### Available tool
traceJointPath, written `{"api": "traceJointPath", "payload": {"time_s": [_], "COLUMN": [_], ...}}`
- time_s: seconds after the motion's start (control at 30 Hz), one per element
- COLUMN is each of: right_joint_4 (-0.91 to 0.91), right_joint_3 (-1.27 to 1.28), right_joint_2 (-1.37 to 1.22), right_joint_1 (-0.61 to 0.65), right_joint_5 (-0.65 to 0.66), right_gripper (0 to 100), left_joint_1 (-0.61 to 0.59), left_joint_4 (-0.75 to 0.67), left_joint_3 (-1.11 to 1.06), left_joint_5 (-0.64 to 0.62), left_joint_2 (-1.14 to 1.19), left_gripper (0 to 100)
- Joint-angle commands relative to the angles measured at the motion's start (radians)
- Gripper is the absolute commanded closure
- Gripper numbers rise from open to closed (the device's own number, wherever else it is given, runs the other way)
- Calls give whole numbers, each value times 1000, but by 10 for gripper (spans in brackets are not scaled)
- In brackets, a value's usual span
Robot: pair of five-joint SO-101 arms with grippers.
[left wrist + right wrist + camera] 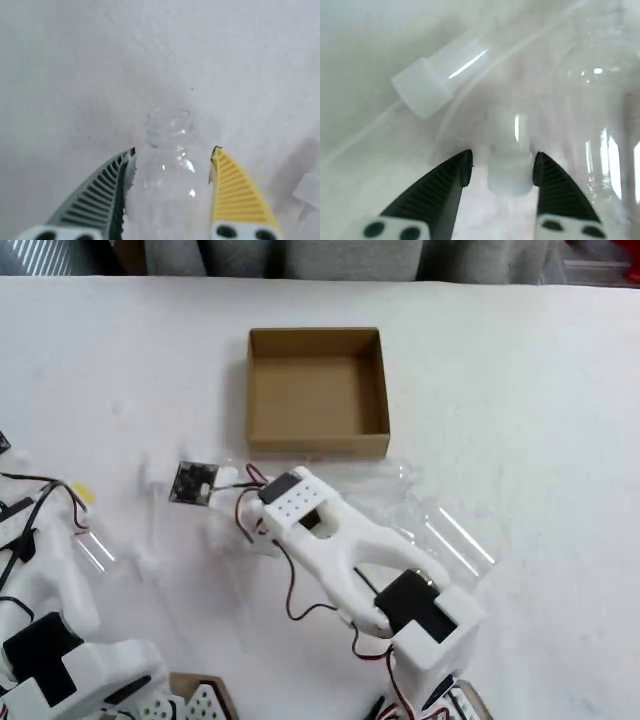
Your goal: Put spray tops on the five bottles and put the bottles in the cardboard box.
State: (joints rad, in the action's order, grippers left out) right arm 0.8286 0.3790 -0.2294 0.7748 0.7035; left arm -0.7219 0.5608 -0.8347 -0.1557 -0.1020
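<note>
**Q:** State of the left tool (174, 149)?

**A:** Closed against both sides of a clear plastic bottle (167, 175). The open neck projects past its tips.

**Q:** And the right tool (503, 154)?

**A:** Partly open, straddling a white plastic spray top (510, 172) on the white desk (540, 390). The brown cardboard box (318, 445) sits just beyond it.

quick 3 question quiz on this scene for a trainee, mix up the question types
1. True or false: the cardboard box already holds something.
2. Where is the spray top nearest the right gripper? A between its fingers; B inside the box; C on a bottle's neck.
3. Fill in: the bottle at the left gripper has ___ spray top on its neck.
Key: 1 false; 2 A; 3 no.
</note>
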Motion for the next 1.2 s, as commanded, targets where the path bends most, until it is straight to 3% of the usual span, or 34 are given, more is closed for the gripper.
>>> {"api": "traceJointPath", "payload": {"time_s": [0.0,0.2,0.43,0.53,0.8,1.0,1.17], "right_joint_4": [-12,117,487,584,624,688,691], "right_joint_3": [-46,-84,-307,-381,-436,-473,-443], "right_joint_2": [19,22,21,21,21,18,-19], "right_joint_1": [-12,-8,-88,-151,-257,-295,-314], "right_joint_5": [3,-9,-351,-436,-694,-1054,-1086], "right_gripper": [935,981,981,981,981,981,981], "left_joint_1": [4,4,4,4,4,5,5], "left_joint_4": [-18,-18,-18,-18,-25,-49,-49], "left_joint_3": [23,23,23,23,21,14,14], "left_joint_5": [3,3,3,3,3,3,3], "left_joint_2": [12,12,12,12,13,13,13], "left_gripper": [888,888,888,888,888,888,888]}}
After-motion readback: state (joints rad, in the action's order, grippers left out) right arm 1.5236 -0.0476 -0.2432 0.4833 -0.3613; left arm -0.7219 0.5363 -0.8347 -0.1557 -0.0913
